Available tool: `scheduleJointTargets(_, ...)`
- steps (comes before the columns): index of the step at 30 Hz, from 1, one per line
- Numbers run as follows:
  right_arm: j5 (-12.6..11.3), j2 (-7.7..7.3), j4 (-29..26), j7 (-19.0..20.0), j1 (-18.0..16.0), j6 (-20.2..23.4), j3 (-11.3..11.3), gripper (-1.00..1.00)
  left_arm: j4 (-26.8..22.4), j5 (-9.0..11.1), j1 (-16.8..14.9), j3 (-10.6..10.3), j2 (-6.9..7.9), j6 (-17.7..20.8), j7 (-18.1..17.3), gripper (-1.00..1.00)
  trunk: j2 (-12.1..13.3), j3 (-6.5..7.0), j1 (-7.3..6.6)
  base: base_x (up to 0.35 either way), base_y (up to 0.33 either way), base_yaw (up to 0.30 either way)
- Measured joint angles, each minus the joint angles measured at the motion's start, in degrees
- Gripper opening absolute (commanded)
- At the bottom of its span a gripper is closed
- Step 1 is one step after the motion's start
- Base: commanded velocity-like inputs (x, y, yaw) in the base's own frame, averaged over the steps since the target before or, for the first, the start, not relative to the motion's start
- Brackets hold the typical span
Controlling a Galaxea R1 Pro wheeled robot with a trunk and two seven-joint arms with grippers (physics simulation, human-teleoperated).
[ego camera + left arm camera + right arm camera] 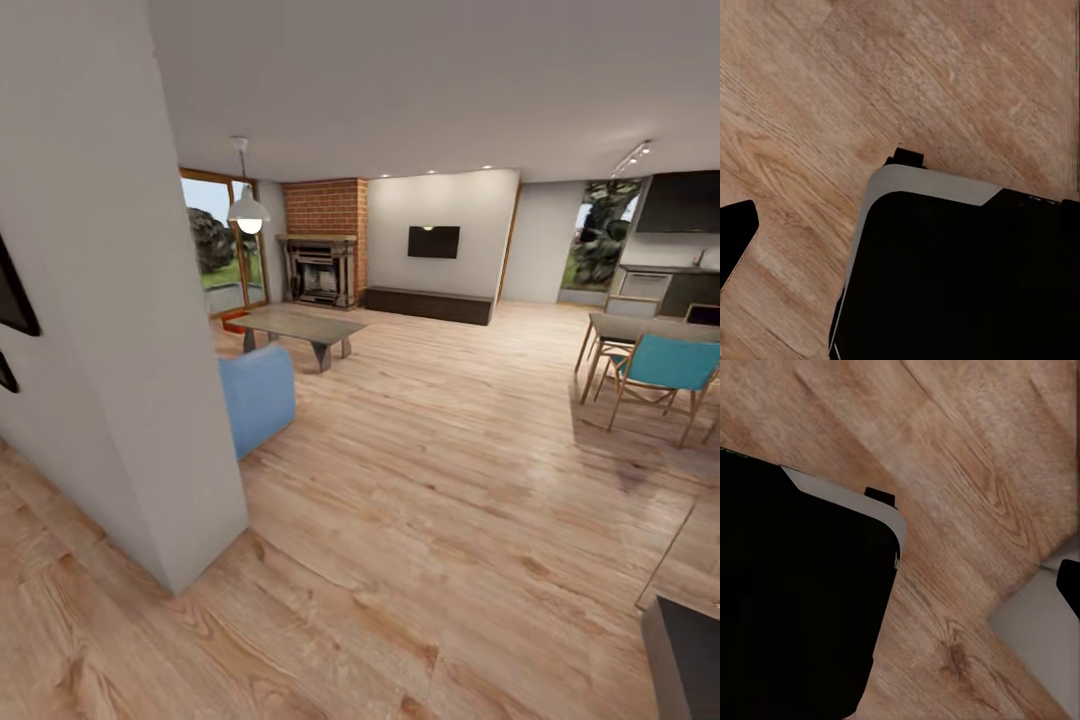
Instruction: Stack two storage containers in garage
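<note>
You are looking into the living room across a light wood-plank floor with visible grain and knots. At the far wall stand one red brick fireplace, one flat black wall TV and one long, low dark-brown bench. Nearer, left of centre, sit one grey low table with angled legs and one soft blue rounded seat, partly behind a plain white wall corner at near left. One white dome pendant lamp hangs above the table. At right are a dining table and one teal chair with a wooden frame. Both wrist cameras look down on plank flooring and the dark, rounded robot base; from these pictures you cannot tell how either claw stands, and one red-orange container can be made out on the floor by the low grey table.
</note>
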Motion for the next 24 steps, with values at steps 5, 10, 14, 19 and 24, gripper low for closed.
scheduleJointTargets(5,0.0,0.00,0.0,0.0,0.0,0.0,0.0,1.00,0.0,0.0,0.0,0.0,-0.01,0.0,0.0,1.00,0.0,0.00,0.00,0.322,0.000,-0.248)
scheduleJointTargets(10,0.0,0.00,0.0,0.0,0.0,0.1,0.0,1.00,0.0,0.0,0.0,0.0,0.01,0.0,0.0,1.00,0.0,0.00,0.00,0.322,0.000,-0.248)
scheduleJointTargets(14,0.1,0.00,0.0,0.0,0.0,0.1,0.0,1.00,0.0,0.0,0.0,0.0,0.00,0.0,0.0,1.00,0.0,0.00,0.00,0.322,0.000,-0.248)
scheduleJointTargets(19,0.1,0.00,0.0,0.0,0.0,0.1,0.0,1.00,0.0,0.0,0.0,0.0,0.01,0.0,0.0,1.00,0.0,0.00,0.00,0.322,0.000,-0.248)
scheduleJointTargets(24,0.1,0.00,0.0,0.0,0.0,0.1,0.0,1.00,0.0,0.0,0.0,0.0,0.02,0.0,0.0,1.00,0.0,0.00,0.00,0.322,0.000,-0.248)
